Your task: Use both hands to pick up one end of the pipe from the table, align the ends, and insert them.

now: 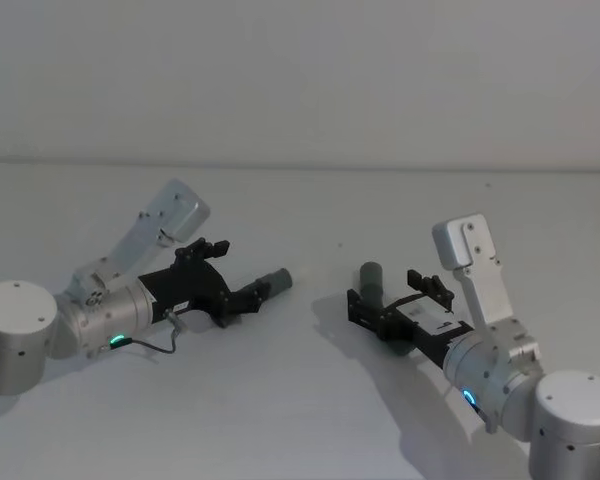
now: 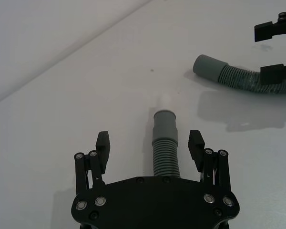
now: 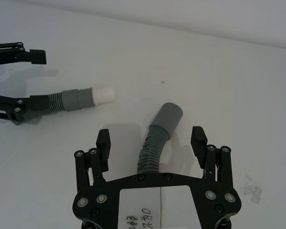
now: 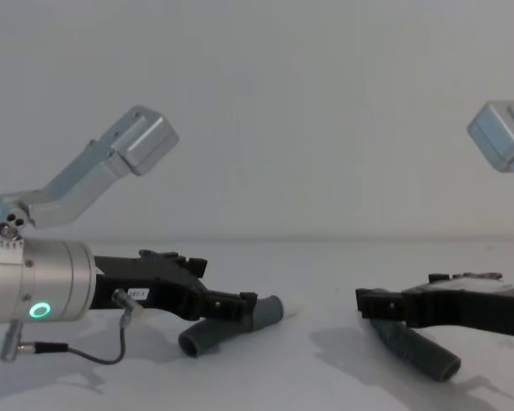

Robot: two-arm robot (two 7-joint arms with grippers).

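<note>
**Grey ribbed hose between spread claws, nothing pinched yet**

Down on the table (image 1: 300, 410), by the look of it, the left hose piece (image 2: 165, 160). Dark ribbed body, smooth grey cuff (image 2: 164, 125), short white tip (image 2: 164, 101) poking out ahead. Looks light. Probably soft and springy along the ribs, stiffer at the cuff. Best taken on the ribs just behind the cuff, keeping the end free for mating. Gripped too far back, likely to droop and wander at the tip.

Sitting right between the fingers of the left gripper (image 2: 149, 139). Spread wide, a gap on both sides, touching nothing.

Over to the right hose piece (image 3: 150, 153). Same ribbed curve, bending more sharply, ending in a plain cuff (image 3: 167, 116) with no white tip. Straddled by the right gripper (image 3: 151, 135), likewise spread apart and clear of the hose on either side. Seen from the chest, both claws low, almost down at the surface.

Well apart, those two ends, and not lined up: white tip aimed across toward the middle, plain cuff angled off toward the far side. Reads as the grasping step, with closing, lifting and aligning all to come. Could be slippery on those smooth cuffs, so safer on the ribs.
</note>
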